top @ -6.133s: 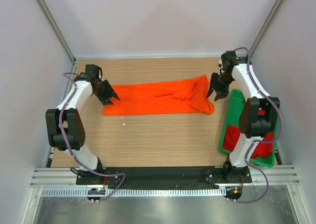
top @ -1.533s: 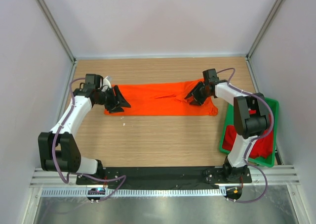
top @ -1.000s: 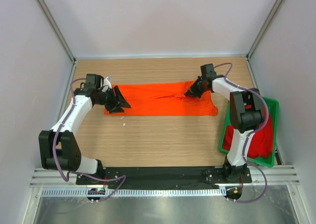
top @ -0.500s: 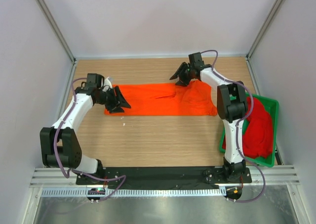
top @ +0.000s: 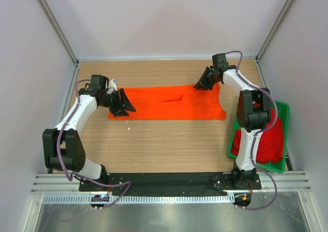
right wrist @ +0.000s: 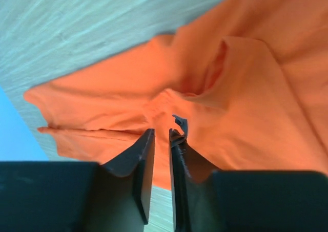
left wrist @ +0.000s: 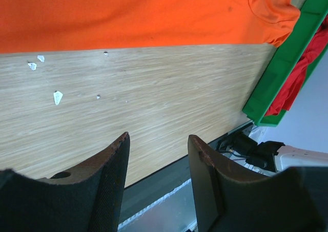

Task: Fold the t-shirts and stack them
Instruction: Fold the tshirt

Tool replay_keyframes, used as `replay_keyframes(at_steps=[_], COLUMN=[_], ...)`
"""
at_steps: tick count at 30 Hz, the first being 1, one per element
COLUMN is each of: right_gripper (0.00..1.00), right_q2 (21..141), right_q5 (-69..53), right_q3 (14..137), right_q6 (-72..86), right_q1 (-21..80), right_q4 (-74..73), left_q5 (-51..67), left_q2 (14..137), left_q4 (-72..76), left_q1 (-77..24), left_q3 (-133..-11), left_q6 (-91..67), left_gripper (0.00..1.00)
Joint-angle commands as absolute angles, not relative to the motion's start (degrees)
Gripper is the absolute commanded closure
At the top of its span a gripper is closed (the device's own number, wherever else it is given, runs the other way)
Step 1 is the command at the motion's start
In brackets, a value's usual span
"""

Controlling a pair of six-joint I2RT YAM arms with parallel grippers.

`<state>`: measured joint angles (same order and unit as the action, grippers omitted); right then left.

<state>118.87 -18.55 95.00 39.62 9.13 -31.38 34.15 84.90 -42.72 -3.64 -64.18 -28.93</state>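
The orange t-shirt (top: 164, 103) lies flat on the worktop (top: 169, 145) as a long band in the far half, running from 9 o'clock to 3 o'clock. Its 3 o'clock end is wider and creased, with a sleeve corner pointing toward 5 o'clock. In the right wrist view the cloth (right wrist: 246, 114) shows layered folds and a raised ridge.

The right tool (top: 201, 84) sits at the shirt's 1 o'clock corner, on the far edge of the cloth. In its own camera the tool (right wrist: 162, 132) has its fingers drawn close with only a thin slit between them, orange fabric right below. I cannot tell whether it pinches the cloth.

The left tool (top: 124, 105) rests at the shirt's 9 o'clock end. Seen from its wrist, the tool (left wrist: 159, 140) is released, its fingers spread with bare wood between them and the orange cloth (left wrist: 128, 12) beyond the tips. A few white specks (left wrist: 57, 96) lie on the wood just beside the shirt's near edge.

At 4 o'clock of the worktop, well apart from the orange shirt's middle, the red t-shirt (top: 274, 140) lies bunched inside the green tray (top: 274, 167), partly hidden by the right arm.
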Motion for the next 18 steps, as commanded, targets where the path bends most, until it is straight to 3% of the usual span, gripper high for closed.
replay_keyframes(at_steps=[1,5,18], right_gripper=[0.78,0.84,0.86], right_q2=[115.4,116.6,127.3], right_q5=[-21.3,-22.1,-23.4], right_q3=[91.9,90.0,98.5], right_q6=[36.7,36.7,37.1], right_q1=[8.2,7.1,5.2], right_q4=[-29.7,-27.6,-25.0], left_q5=[35.7,35.9,34.7], left_q2=[85.4,85.8,85.5], left_q4=[-43.0,-43.0,-44.6], left_q1=[-3.8,-3.8,-3.8], left_q3=[-66.0,-65.8,-66.9], left_q6=[-27.7,-27.7,-27.3], left_gripper=[0.50,0.50,0.50])
